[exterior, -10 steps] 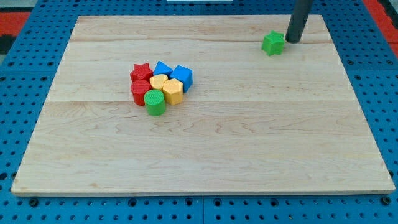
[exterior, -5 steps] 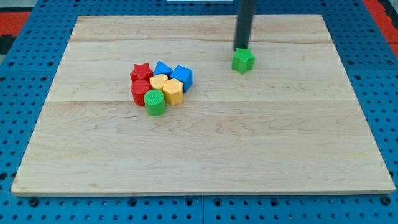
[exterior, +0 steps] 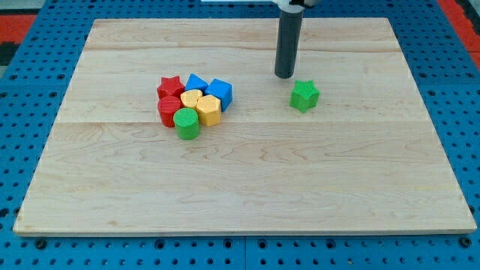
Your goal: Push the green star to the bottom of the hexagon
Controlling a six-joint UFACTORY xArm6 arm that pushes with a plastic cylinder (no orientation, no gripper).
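My tip [exterior: 284, 75] rests low, rod upright.

**Star apart, cluster at left**

My tip [exterior: 284, 76] stands just above-left of the green star [exterior: 304, 96], not touching it. Well to the view's left sits a tight cluster, with the yellow hexagon [exterior: 209, 109] on its right side, on the board [exterior: 360, 180].

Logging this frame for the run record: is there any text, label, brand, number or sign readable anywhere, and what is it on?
None: no readable text in the camera view.
The wooden board, the blue pegboard around it, the green star, the clustered blocks including the yellow hexagon, and the dark rod ending in my tip all show no lettering, numbers or signs.
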